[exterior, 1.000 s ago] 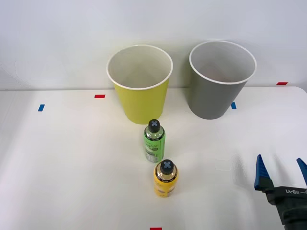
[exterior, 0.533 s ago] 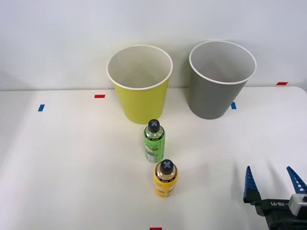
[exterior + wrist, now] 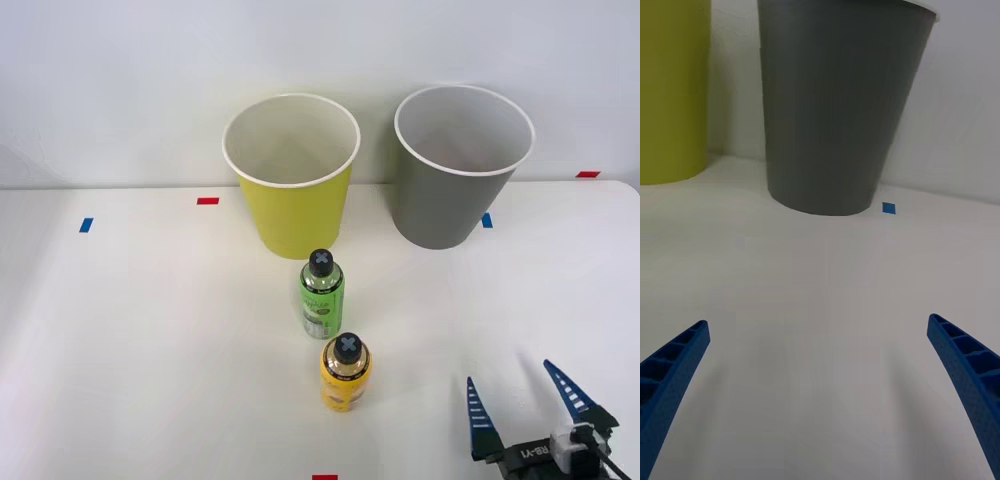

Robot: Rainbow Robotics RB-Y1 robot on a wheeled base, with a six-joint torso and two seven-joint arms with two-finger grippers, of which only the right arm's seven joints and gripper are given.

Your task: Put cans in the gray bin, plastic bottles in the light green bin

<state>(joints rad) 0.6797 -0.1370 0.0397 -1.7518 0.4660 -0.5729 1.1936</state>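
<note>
Light green bin point(image 3: 291, 178): upright at the back of the bench point(image 3: 130, 340), left of its twin; white inside, nothing seen in it.
Green-labelled bottle point(image 3: 322, 293): upright, black cap up, just in front of the light green bin.
Yellow-labelled bottle point(image 3: 345, 372): upright, nearer the robot, close in front of the green one but apart from it.
Gray bin point(image 3: 462, 165): upright, right of the green bin; the wrist view looks straight at its wall point(image 3: 841, 105).
Can: none on the bench.
Right hand point(image 3: 525, 402): low at the near right, blue fingers point(image 3: 674, 367) spread wide, holding nothing, well right of the yellow bottle.
Step in hand: by my reading, reaching for a bottle, most likely the yellow one as the nearest.
Doing it well: swing left until the bottle sits between the fingers, close on the body below the cap, and approach from the right so the green bottle behind isn't toppled.
</note>
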